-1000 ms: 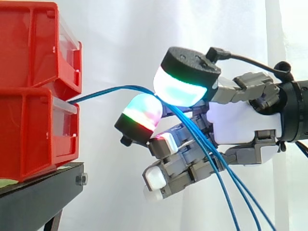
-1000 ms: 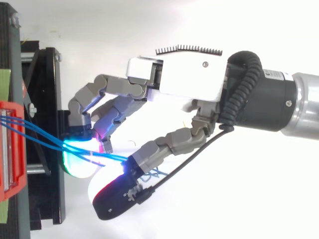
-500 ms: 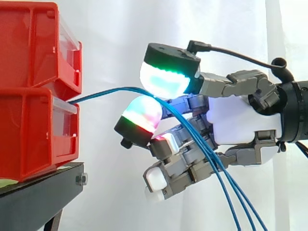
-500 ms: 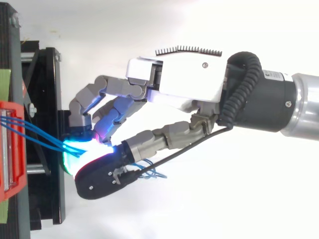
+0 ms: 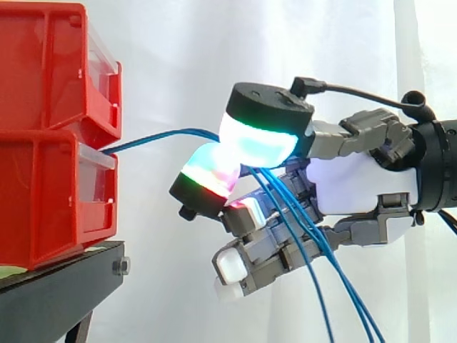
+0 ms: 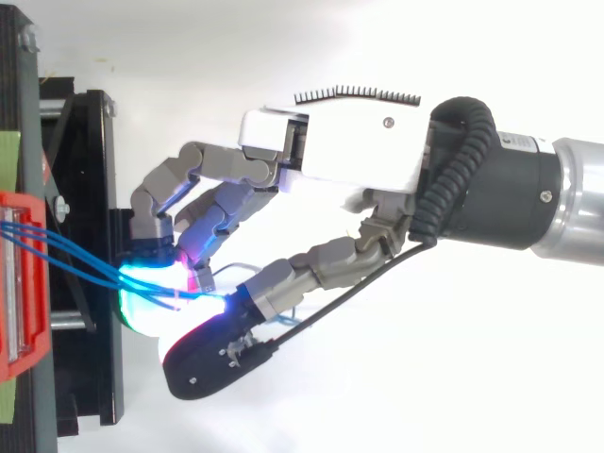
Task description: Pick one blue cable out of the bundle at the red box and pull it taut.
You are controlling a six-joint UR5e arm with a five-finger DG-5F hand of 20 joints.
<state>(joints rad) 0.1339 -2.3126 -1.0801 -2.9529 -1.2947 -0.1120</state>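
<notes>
Showing the robot hand (image 5: pixel 357 182) reaching in from the right toward two stacked red boxes (image 5: pixel 50 128) that stand on a black bench (image 5: pixel 57 286) before a white curtain (image 5: pixel 178 57). The blue cables (image 5: pixel 157 136) leave the gap between the upper and lower box, rise in a shallow arc and run across open air to the robot hand. There they pass between two glowing pads (image 5: pixel 257 139): the large thumb pad, lit green and cyan, lies on top, and a finger pad lit green and red lies just beneath it. The two pads are pressed together on the cables, pinching them. Whether one strand or several are caught cannot be told. Behind the pinch, three blue strands fall in front of the palm and run down to the lower edge of the side view. The remaining fingers are curled under the palm, their white tips apart from the cables.

From above, the robot hand (image 6: pixel 349 151) lies level beside the bench (image 6: pixel 94 189). Three cable strands (image 6: pixel 75 260) leave the red box (image 6: pixel 19 349) and draw together at the glowing pads.
</notes>
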